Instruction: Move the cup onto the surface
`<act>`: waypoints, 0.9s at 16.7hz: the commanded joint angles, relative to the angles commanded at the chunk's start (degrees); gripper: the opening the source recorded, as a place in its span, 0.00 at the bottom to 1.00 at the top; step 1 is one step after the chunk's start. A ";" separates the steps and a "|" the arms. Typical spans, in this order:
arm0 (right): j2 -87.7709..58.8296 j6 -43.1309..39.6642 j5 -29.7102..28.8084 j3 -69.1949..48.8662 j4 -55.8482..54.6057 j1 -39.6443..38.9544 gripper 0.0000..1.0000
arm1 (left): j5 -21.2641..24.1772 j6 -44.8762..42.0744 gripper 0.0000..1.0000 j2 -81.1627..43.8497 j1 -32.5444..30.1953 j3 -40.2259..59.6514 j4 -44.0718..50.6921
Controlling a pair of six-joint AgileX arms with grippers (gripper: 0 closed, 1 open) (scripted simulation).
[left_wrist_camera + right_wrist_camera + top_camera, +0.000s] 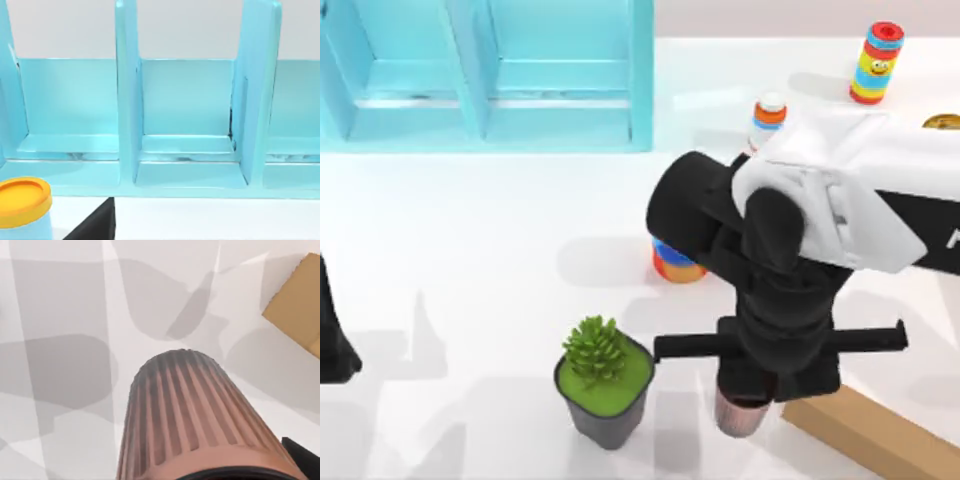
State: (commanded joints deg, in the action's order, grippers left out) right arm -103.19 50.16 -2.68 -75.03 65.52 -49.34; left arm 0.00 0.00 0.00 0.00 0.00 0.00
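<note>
Apparently right gripper (752,395) clamps cup (738,413), beside wooden board (880,432); grip mostly hidden.

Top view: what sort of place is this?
Likely a simulated tabletop test scene: a plain white table, a light-blue open shelf unit, and assorted props such as a green plant in a black pot and a striped toy can.

My right arm (790,250) reaches down over the table's near side; left arm (335,340) parked at left.
</note>
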 joint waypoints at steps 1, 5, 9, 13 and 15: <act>-0.01 0.00 0.00 0.01 -0.01 0.00 0.00 | 0.00 0.00 1.00 0.00 0.00 0.00 0.00; -0.01 0.00 0.00 0.01 -0.01 0.00 0.15 | 0.00 0.00 1.00 0.00 0.00 0.00 0.00; -0.01 0.00 0.00 0.01 -0.01 0.00 0.45 | 0.00 0.00 1.00 0.00 0.00 0.00 0.00; -0.01 0.00 0.00 0.01 -0.01 0.00 0.75 | 0.00 0.00 1.00 0.00 0.00 0.00 0.00; -0.01 0.00 0.00 0.01 -0.01 0.00 0.90 | 0.00 0.00 1.00 0.00 0.00 0.00 0.00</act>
State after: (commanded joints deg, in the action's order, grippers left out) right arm -103.19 50.16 -2.68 -75.02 65.51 -49.34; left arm 0.00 0.00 0.00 0.00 0.00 0.00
